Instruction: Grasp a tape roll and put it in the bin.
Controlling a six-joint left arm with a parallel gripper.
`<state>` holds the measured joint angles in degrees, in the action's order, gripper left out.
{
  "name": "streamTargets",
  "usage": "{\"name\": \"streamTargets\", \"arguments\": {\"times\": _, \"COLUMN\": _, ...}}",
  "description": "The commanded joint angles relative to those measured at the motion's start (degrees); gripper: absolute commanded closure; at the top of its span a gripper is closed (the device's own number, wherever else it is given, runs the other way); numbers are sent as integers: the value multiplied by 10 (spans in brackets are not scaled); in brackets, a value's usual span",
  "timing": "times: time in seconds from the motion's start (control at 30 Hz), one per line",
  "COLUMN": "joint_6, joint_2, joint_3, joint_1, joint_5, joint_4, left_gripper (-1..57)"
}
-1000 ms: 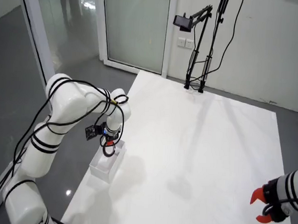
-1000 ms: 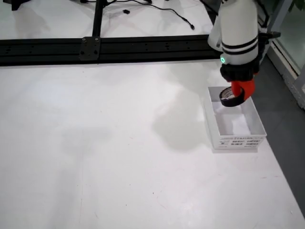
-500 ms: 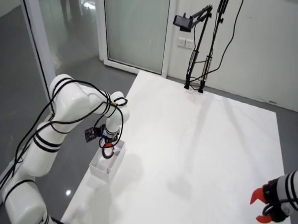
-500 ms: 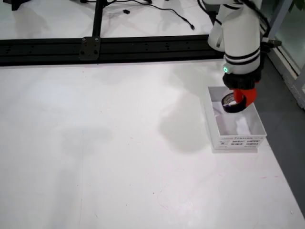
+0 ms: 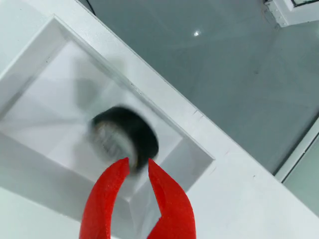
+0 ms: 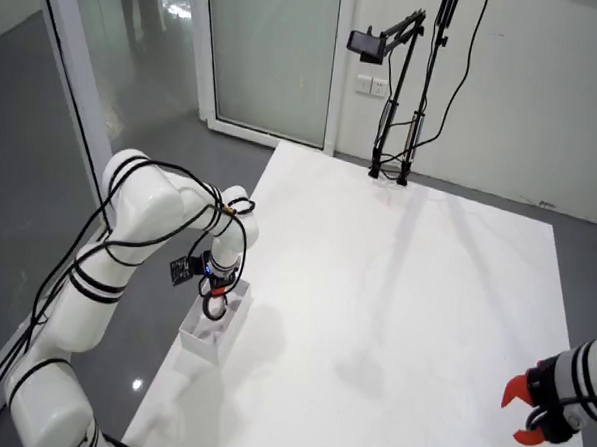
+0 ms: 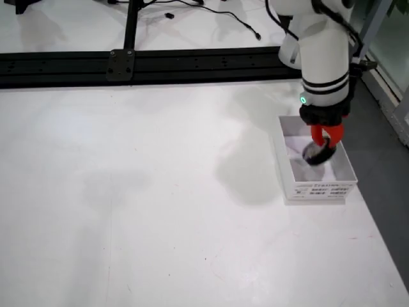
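The view that rides on the claw shows one dark tape roll (image 5: 125,135), smeared by blur, so its edges and any printing on it cannot be made out. It sits just beyond the tips of the red claw (image 5: 138,163), over the inside of a single white bin (image 5: 164,107). The two red fingers (image 5: 107,199) stand a little apart with a narrow gap between their tips, and the roll is not between them, so the claw reads as released. The lower part of the fingers is cut off by the bottom edge, and the bin's left side runs out of view.

The view from the side shows the claw (image 7: 324,135) hanging at the top of the bin (image 7: 317,189), with the roll (image 7: 316,153) directly under it inside the walls. A label on the bin's near wall carries dark lettering too small to read.

The view from above shows the white arm (image 6: 148,236) bent over the bin (image 6: 213,331) at the left edge of the worktop (image 6: 405,299); the claw (image 6: 212,306) is small here and the roll is hard to pick out. At the right edge a second arm (image 6: 570,398), partly cut off, ends in another red claw.
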<state>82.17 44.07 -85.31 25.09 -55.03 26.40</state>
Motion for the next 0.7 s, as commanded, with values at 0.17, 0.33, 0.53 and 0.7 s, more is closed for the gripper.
{"name": "streamTargets", "arguments": {"times": 0.17, "joint_6": 0, "joint_2": 6, "joint_3": 0, "joint_1": -3, "joint_5": 18, "joint_4": 4, "left_gripper": 452}}
{"name": "streamTargets", "arguments": {"times": 0.33, "joint_6": 0, "joint_2": 6, "joint_3": 0, "joint_1": 11, "joint_5": 19, "joint_4": 4, "left_gripper": 463}}
{"name": "streamTargets", "arguments": {"times": 0.53, "joint_6": 0, "joint_2": -20, "joint_3": 1, "joint_1": 52, "joint_5": -2, "joint_4": 7, "left_gripper": 570}}
{"name": "streamTargets", "arguments": {"times": 0.7, "joint_6": 0, "joint_2": -88, "joint_3": 1, "joint_1": 97, "joint_5": -37, "joint_4": 30, "left_gripper": 570}}
